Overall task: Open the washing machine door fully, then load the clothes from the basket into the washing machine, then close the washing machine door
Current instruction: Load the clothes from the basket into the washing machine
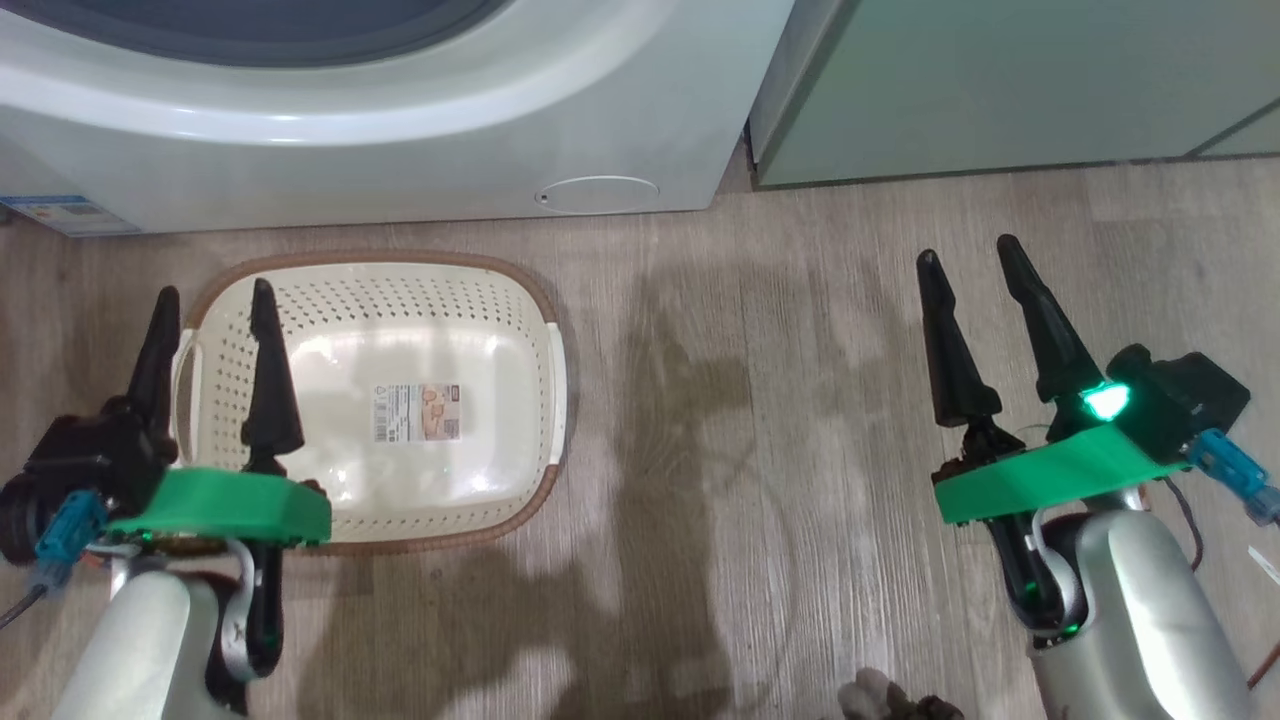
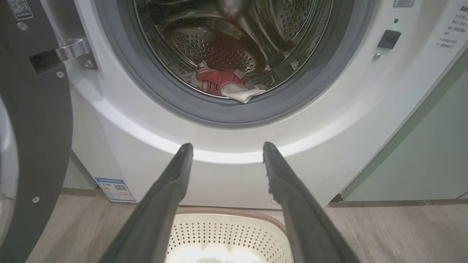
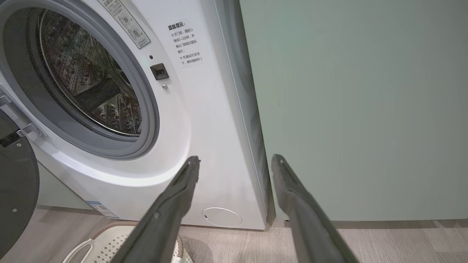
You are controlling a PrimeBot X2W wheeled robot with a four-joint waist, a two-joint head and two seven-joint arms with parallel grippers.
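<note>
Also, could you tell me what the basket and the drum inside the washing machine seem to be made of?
The basket: cream moulded plastic, glossy, judging by its punched holes and sheen. The drum: probably stainless steel, mirror-bright and perforated.

The left gripper [image 1: 215, 290] and right gripper [image 1: 966, 250] have long black fingers [image 1: 270, 380], green plates [image 1: 225, 505], blue plugs [image 1: 62, 528] and silver arms [image 1: 140, 640].

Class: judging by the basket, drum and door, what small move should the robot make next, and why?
Probably swing the left gripper leftward toward the washing machine door to start pushing it shut. The basket is empty, the red clothes lie in the drum, the door stands open, and that gripper is open and empty.
</note>
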